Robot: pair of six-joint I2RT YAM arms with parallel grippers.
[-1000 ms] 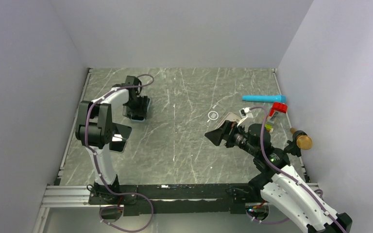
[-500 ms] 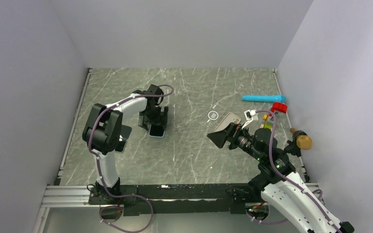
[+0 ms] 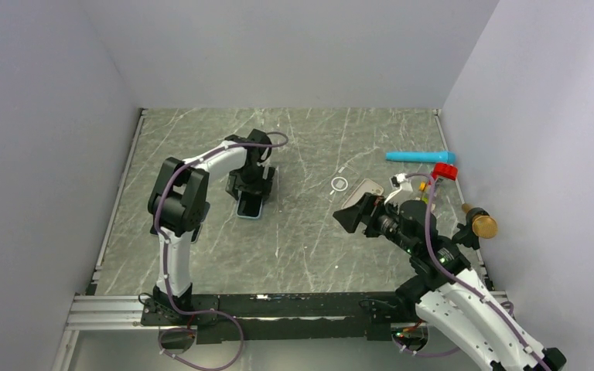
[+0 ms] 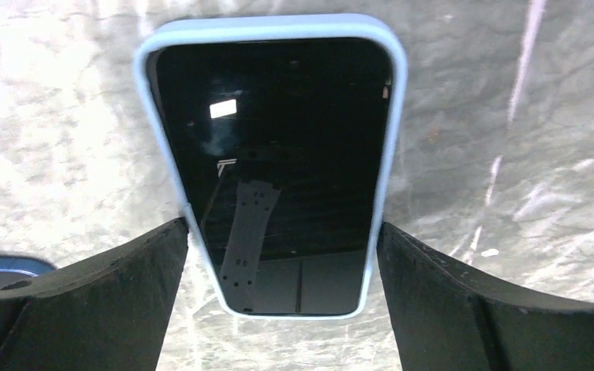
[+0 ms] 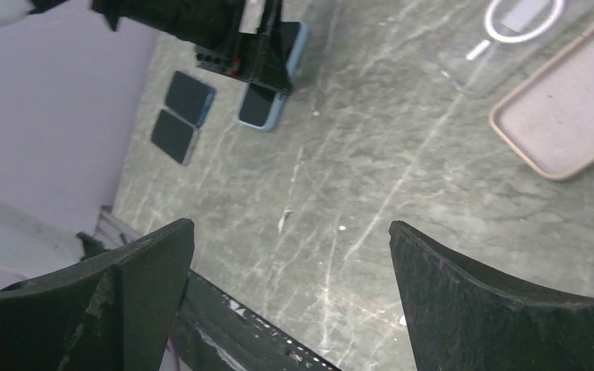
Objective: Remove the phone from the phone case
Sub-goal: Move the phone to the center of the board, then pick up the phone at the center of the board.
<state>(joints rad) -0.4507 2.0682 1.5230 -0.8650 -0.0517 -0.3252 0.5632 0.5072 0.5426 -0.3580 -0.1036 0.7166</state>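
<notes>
The phone point(image 4: 274, 166) lies screen up on the table point(image 4: 503, 116), seated in its pale blue case point(image 4: 267, 27). The case's rim shows all round the dark glass. The left claw point(image 4: 282, 228) straddles the case. One finger point(image 4: 100, 297) is beside the left long edge and the other is beside the right, but the claw is not yet pinching the case across its width. The far end of the phone sticks out ahead of the claw. From above, the left claw point(image 3: 251, 188) stands over the phone's far half, and the near end of the phone point(image 3: 249, 207) shows below it.

The right claw point(image 5: 290, 232) is spread wide with nothing between its fingers. It hangs above the table and is tilted to look across it. Ahead of it and to the left are the left arm and the cased phone point(image 5: 261, 108). Two more dark phones point(image 5: 188, 94) lie side by side further left. Ahead and to the right lies an empty beige case point(image 5: 564, 124), hollow side up. A white ring point(image 5: 522, 15) lies just beyond that case. In the top view the right claw point(image 3: 349, 218) is well apart from the left one.
</notes>
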